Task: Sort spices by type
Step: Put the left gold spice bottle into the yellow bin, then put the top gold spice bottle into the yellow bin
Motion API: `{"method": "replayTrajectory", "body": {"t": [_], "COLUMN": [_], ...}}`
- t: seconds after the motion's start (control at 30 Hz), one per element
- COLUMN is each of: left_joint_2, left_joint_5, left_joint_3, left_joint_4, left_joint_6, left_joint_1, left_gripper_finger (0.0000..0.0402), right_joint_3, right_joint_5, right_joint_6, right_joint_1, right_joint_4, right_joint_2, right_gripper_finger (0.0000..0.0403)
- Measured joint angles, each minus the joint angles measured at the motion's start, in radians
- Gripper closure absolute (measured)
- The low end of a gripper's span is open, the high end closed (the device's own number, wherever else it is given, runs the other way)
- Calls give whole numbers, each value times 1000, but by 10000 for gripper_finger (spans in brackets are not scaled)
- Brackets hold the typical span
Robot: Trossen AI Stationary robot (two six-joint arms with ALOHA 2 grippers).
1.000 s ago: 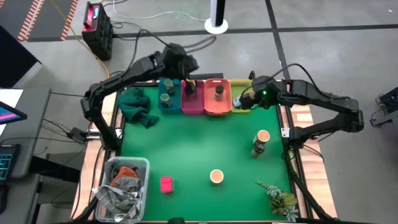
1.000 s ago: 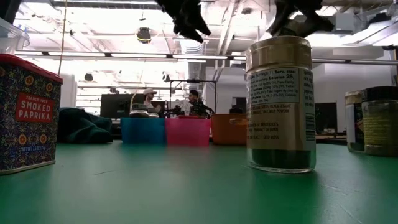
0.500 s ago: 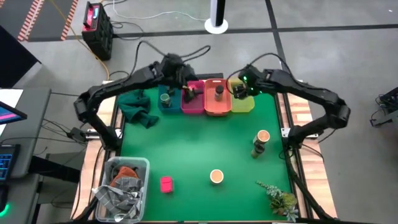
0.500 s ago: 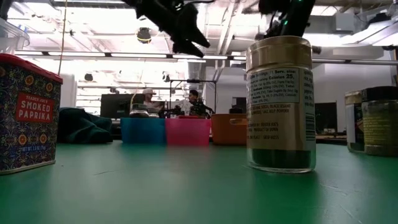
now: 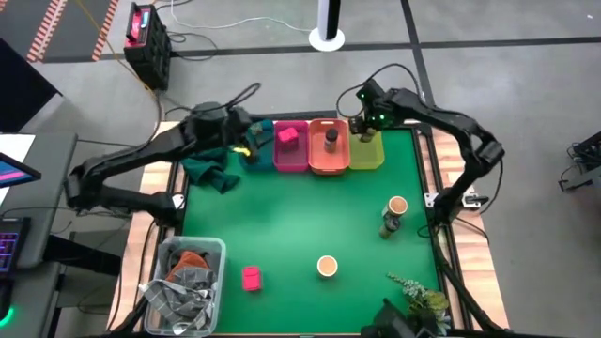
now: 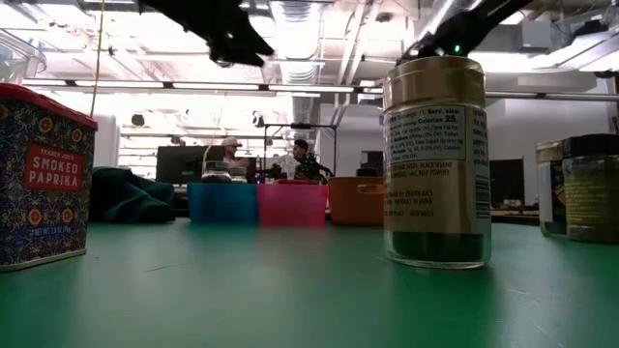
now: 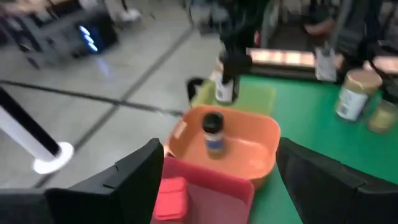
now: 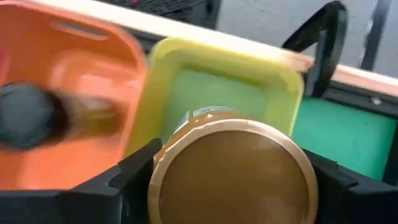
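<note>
Sorting is partly done — the right gripper (image 8: 233, 186), closed on a gold-lidded jar (image 8: 231, 177), hovers over the yellow bin (image 5: 366, 150); the left gripper (image 7: 214, 168) is open and empty — four spices remain on the table (image 5: 282, 225).

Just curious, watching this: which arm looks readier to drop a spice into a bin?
The right. Its gripper holds a gold-lidded jar right over the yellow bin; the left gripper is open and empty.
</note>
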Motion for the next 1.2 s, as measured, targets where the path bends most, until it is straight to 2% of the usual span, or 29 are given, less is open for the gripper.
{"method": "replayTrajectory", "body": {"t": [0.2, 0.37, 0.53, 0.8, 0.93, 1.07, 1.2], "left_joint_2": [-117, -130, -130, -129, -129, -129, -121], "left_joint_5": [-101, -109, -110, -110, -111, -110, -110], "left_joint_3": [-106, -114, -114, -114, -114, -114, -114], "left_joint_4": [48, 26, 24, 71, 135, 152, 146], "left_joint_6": [-10, -25, -30, 12, 15, 5, -33], "left_joint_1": [0, 0, 0, 0, 0, 0, 0], "left_gripper_finger": [107, 107, 107, 107, 107, 107, 107], "right_joint_3": [0, 0, 1, 1, 2, 2, 2], "right_joint_5": [-30, -39, -60, -53, -18, 13, 17], "right_joint_6": [-38, -46, -48, -32, 19, 91, 209], "right_joint_1": [-49, -56, -55, -48, -26, 75, 208], "right_joint_4": [49, 54, 40, 28, -70, -219, -379], "right_joint_2": [82, 135, 129, -35, -155, -252, -296], "right_gripper_finger": [93, 58, 27, 20, 20, 19, 19]}}
